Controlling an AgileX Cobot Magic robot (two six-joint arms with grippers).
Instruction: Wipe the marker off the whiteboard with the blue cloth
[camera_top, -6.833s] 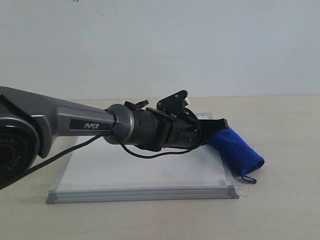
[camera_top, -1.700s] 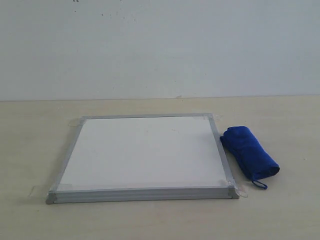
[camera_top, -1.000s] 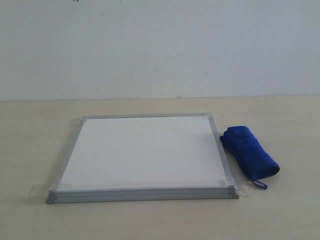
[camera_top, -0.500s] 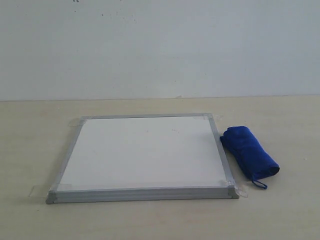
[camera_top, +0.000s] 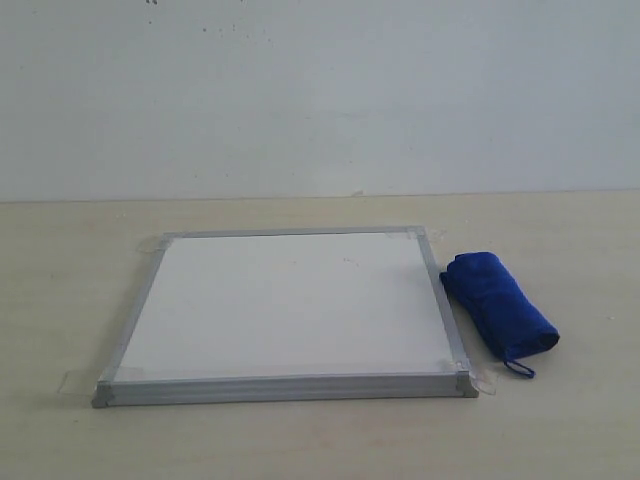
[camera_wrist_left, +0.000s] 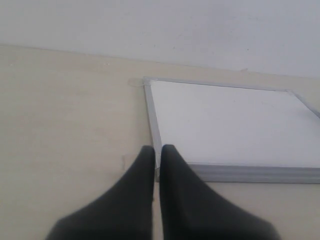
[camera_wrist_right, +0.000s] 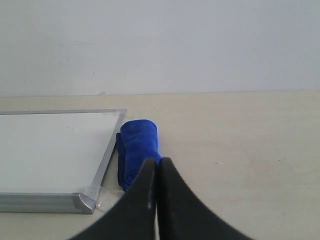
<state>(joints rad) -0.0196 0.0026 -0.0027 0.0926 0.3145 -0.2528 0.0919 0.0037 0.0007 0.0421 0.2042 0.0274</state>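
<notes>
Whiteboard clean, arms withdrawn.
The left gripper (camera_wrist_left: 156, 150) and right gripper (camera_wrist_right: 157, 162) now sit empty, jaws closed. The blue cloth (camera_wrist_right: 137, 145), let go, lies just beyond the right jaws, beside the whiteboard (camera_top: 290, 305); no marker shows, so wiping looks finished.

Just ahead of the left gripper (camera_wrist_left: 158, 148), whose jaws are pressed together, the whiteboard (camera_wrist_left: 225, 120) lies flat, and its low metal frame (camera_wrist_left: 152, 120) makes a small step in the way. On the side of this gripper away from the board, the bare table (camera_wrist_left: 65, 115) is free as far as the wall (camera_wrist_left: 160, 25). Ahead of the right gripper (camera_wrist_right: 158, 160), also closed, the rolled blue cloth (camera_wrist_right: 137, 145) lies just beside the frame and blocks that path. On its far side from the board the table is free. Over the flat board there is free room.
</notes>
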